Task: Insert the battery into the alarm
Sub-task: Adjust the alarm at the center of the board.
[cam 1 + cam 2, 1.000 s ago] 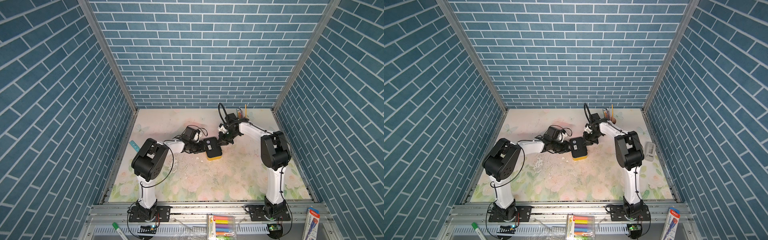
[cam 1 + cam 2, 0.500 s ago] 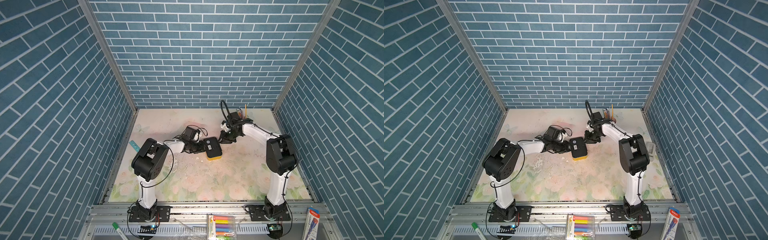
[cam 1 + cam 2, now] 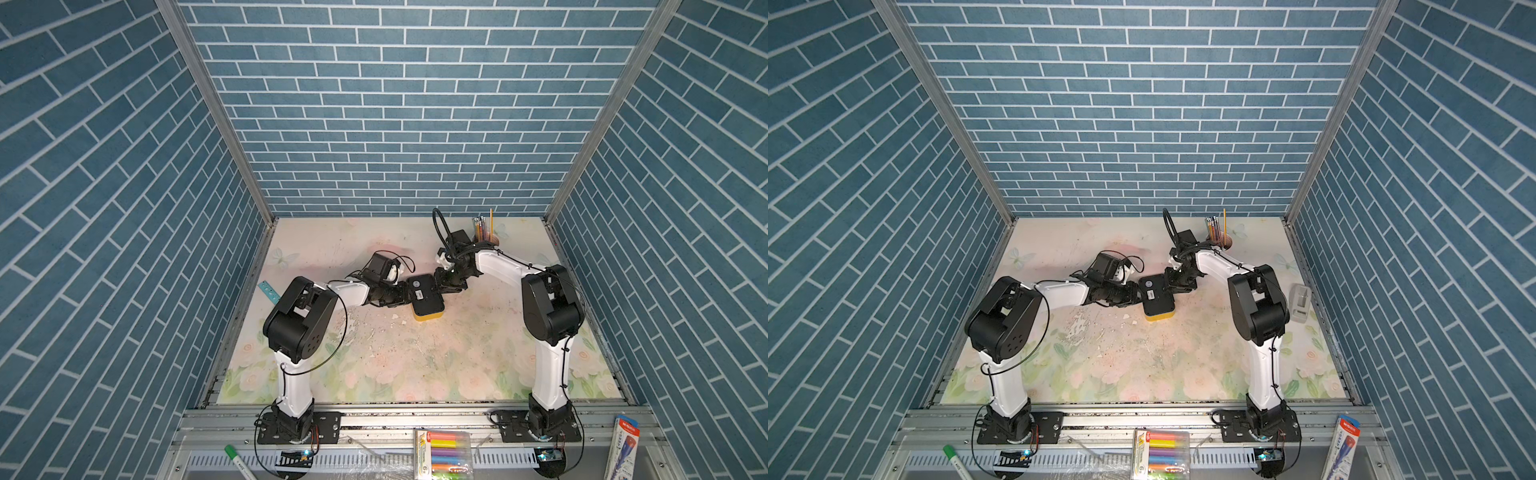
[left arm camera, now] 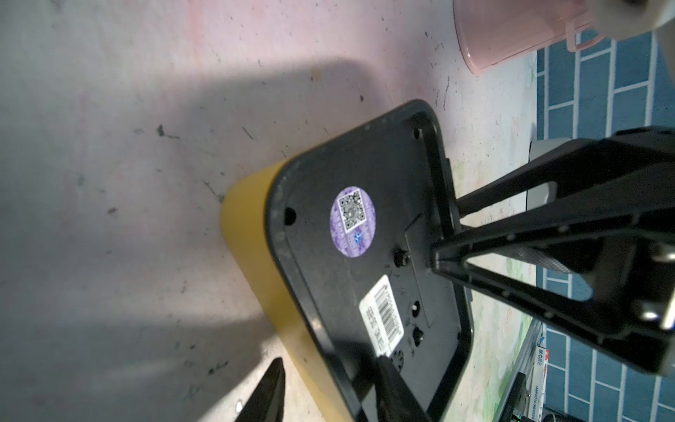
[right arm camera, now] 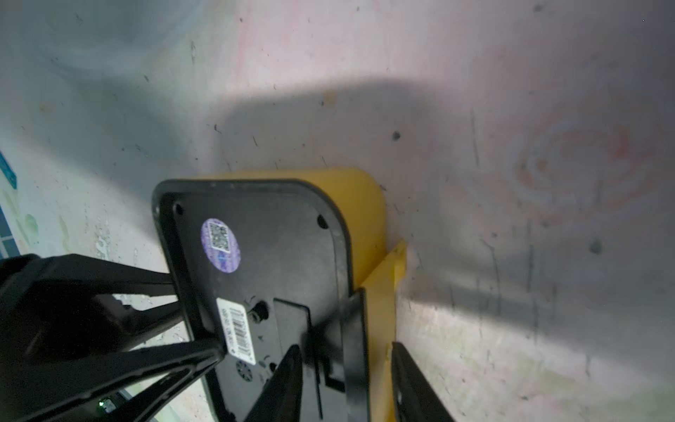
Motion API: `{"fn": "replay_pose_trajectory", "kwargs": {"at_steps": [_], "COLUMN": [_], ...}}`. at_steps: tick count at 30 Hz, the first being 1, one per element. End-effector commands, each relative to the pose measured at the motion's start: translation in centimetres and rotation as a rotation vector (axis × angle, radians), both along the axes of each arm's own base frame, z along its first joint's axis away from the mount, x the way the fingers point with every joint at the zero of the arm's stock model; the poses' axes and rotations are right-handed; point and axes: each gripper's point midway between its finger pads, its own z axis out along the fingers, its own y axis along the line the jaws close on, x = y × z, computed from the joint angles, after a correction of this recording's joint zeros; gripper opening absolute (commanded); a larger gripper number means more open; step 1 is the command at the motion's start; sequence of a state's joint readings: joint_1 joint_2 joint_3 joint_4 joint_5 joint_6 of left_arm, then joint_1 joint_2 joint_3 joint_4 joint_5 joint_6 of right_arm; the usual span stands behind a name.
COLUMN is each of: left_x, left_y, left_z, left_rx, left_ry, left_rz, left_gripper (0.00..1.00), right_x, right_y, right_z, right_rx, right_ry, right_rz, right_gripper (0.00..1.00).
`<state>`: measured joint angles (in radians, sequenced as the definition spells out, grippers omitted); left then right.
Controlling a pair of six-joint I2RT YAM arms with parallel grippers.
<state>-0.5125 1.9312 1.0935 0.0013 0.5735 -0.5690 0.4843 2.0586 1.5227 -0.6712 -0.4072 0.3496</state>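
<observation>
Since a second ago the right claw (image 5: 345,347) has gone from pressed together to spread, while the clock (image 3: 424,295) has kept its place. Nearest, on the front rail, lie a green marker (image 3: 237,460), a pack of highlighters (image 3: 442,455) and a packet of pens (image 3: 623,446). Beyond the rail both arms reach inward to the middle of the flowered mat (image 3: 415,365). The clock lies there tilted, black back up and a yellow side toward the front. The left claw (image 4: 328,361) stands part open astride the clock's left edge, one finger over the black back and the other beyond the yellow body. The right claw straddles the opposite edge, with one finger (image 5: 286,383) over the back panel and the other beyond the yellow side. Whether they touch it I cannot tell. A round purple sticker (image 4: 352,221) and a barcode label (image 4: 385,321) sit on the back. A blue ruler (image 3: 269,292) lies by the left wall and a pale box (image 3: 1300,305) by the right wall. Farthest, a pink cup (image 3: 485,240) of pencils stands just behind the right wrist.
</observation>
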Motion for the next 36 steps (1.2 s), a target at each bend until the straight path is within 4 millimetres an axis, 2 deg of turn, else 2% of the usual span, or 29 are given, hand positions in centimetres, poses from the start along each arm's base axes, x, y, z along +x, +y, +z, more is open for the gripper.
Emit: {"fn": "replay_pose_trajectory", "kwargs": {"at_steps": [1, 4, 6, 11, 14, 16, 21, 27, 29, 32, 36], "left_x": [-0.4, -0.4, -0.4, -0.2, 0.2, 0.4, 1.2, 2.2, 2.6, 2.9, 3.3], "left_y": [0.7, 0.7, 0.7, 0.6, 0.6, 0.5, 0.7, 1.3, 1.6, 1.9, 1.5], "left_z": [-2.0, -2.1, -2.0, -1.2, -0.6, -0.2, 1.3, 3.0, 3.4, 3.2, 2.2], "left_rx": [0.044, 0.044, 0.043, 0.036, 0.026, 0.015, -0.022, -0.091, -0.126, -0.158, -0.2], "left_ry": [0.042, 0.042, 0.042, 0.02, 0.006, -0.004, -0.038, -0.073, -0.082, -0.075, -0.046], "left_rz": [0.011, 0.011, 0.011, 0.013, 0.021, 0.027, 0.054, 0.108, 0.137, 0.161, 0.173], "left_gripper": [0.42, 0.42, 0.42, 0.42, 0.42, 0.43, 0.5, 0.67, 0.76, 0.82, 0.81], "right_x": [-0.6, -1.0, -1.2, -0.4, -0.2, -0.5, -1.4, -2.2, -2.5, -2.8, -3.0], "right_y": [-0.5, -1.0, -1.0, -0.5, -0.8, -1.1, -1.4, -1.6, -1.7, -1.8, -2.0], "right_z": [-1.2, -2.0, -1.9, 0.5, 1.4, 1.2, 0.4, -0.5, -1.0, -1.8, -2.6], "right_rx": [-0.047, -0.073, -0.073, -0.023, -0.022, -0.024, -0.004, 0.022, 0.038, 0.049, 0.051], "right_ry": [0.015, 0.032, 0.033, -0.041, -0.059, -0.045, -0.015, 0.024, 0.043, 0.071, 0.092], "right_rz": [0.03, 0.033, 0.036, 0.038, 0.029, 0.028, 0.02, 0.018, 0.015, 0.023, 0.033], "right_gripper": [0.38, 0.31, 0.31, 0.39, 0.38, 0.35, 0.26, 0.16, 0.11, 0.05, 0.01]}}
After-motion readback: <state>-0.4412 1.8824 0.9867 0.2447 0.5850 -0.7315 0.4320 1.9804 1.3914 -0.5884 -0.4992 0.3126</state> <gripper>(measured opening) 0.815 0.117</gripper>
